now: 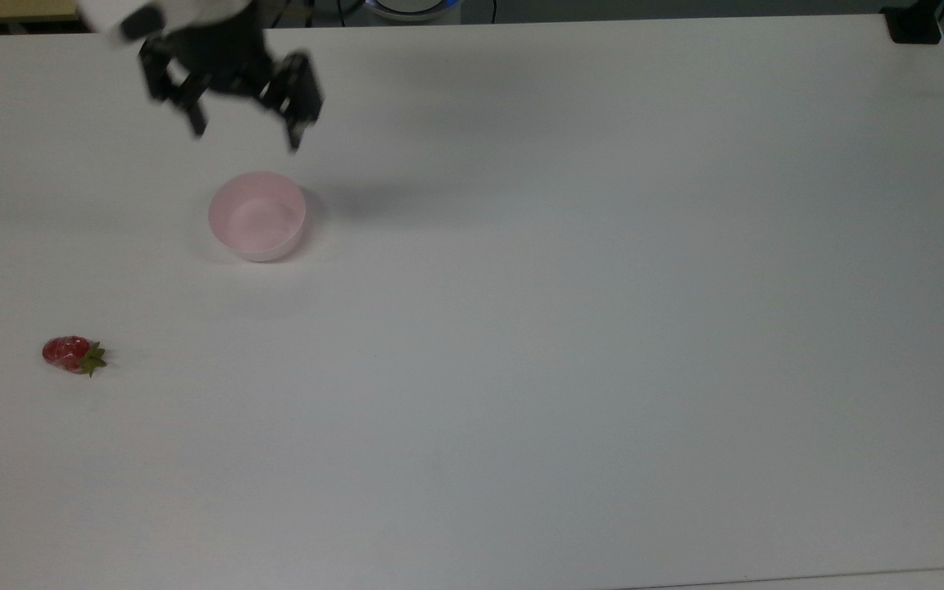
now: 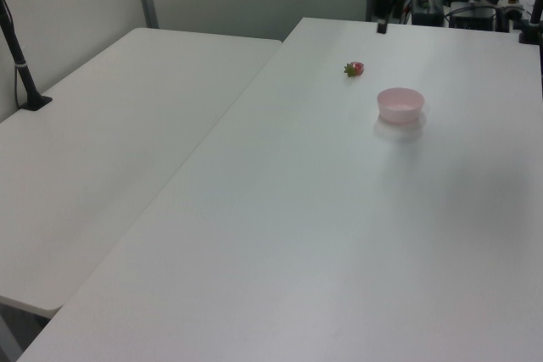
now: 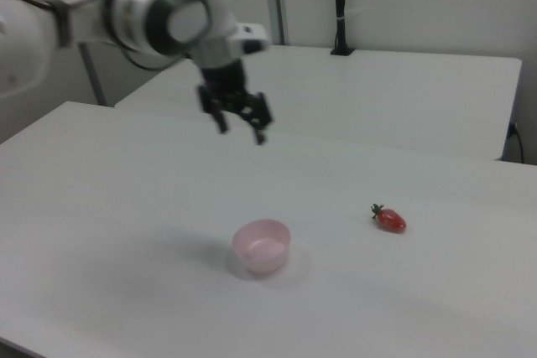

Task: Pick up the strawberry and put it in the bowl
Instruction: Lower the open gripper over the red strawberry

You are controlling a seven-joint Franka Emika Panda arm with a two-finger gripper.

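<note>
My gripper hangs above the table with its two fingers spread wide and nothing between them, at a height well over the rim of the bowl. In the top view it sits just past the bowl's upper edge; in the right view it floats high over the tabletop, with the bowl below it and toward the camera. The strawberry lies on its side on the bare table, well apart from both me and the bowl, down toward the top view's lower left. From my fingers, then, the fruit lies across and beyond the bowl: in the top view I must travel downward and to the top view's left, passing the bowl's left flank. In the right view the same fruit rests to the right view's right of the bowl, nearer the camera than I am. Its long axis runs roughly along the top view's horizontal, red tip to the top view's left and green cap to the top view's right. I judge that my fingers, now spread along nearly that same line, would close end to end on it, so a turn of the wrist to straddle its narrower width looks the better approach.
</note>
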